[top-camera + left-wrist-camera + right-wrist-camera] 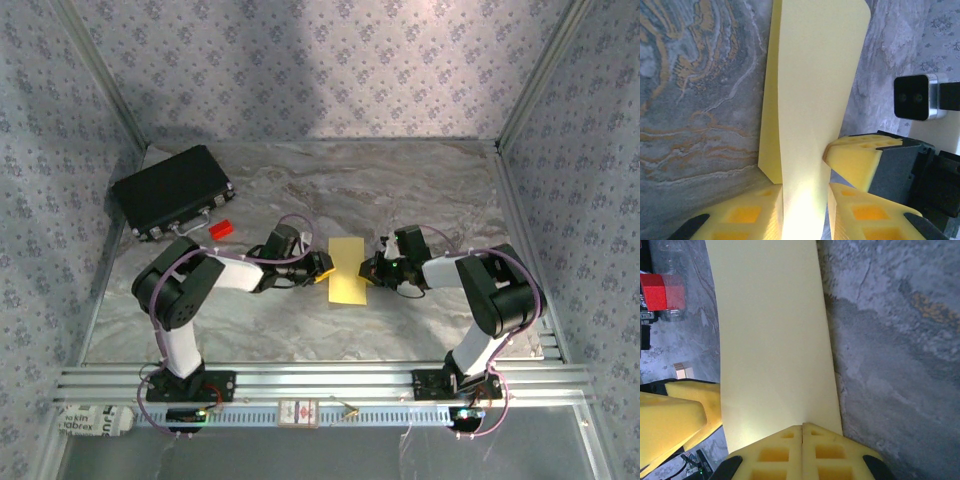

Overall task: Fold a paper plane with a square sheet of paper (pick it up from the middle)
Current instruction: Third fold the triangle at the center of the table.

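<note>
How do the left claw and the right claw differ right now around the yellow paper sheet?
The left claw has its jaws apart; the right claw has them shut together. The thin yellow paper sheet runs through the left claw's gap, while the right claw's closed tips sit at its edge. Both are yellow-tipped and face each other across the sheet.

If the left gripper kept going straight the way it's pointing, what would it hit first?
The yellow paper, already between the fingers of the left gripper; the right gripper sits beside that line, probably.
</note>
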Robot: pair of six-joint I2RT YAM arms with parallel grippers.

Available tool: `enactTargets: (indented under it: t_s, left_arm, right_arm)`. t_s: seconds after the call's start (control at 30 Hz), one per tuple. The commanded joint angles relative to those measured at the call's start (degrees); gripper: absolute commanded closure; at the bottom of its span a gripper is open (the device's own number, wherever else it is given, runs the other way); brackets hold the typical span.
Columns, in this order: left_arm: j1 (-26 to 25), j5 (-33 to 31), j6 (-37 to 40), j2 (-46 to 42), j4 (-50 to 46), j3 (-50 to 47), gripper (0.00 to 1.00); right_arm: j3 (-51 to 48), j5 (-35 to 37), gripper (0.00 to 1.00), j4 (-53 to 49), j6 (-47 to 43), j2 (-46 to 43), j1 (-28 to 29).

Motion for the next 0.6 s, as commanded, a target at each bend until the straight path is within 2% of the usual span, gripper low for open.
enactTargets:
  t_s: [0.0, 0.57]
  left_arm:
    - [0.24, -0.5, -0.27, -2.25, 1.85, -0.51, 0.72]
    - [0.25, 1.14, 0.49, -0.37, -0.81, -0.34, 0.88]
  right_arm:
    - [-0.96, 4.61, 0.95, -6.61, -0.56, 2.05, 0.05]
    - [-0.69, 3.7, 0.95, -6.59, -0.39, 0.49, 0.16]
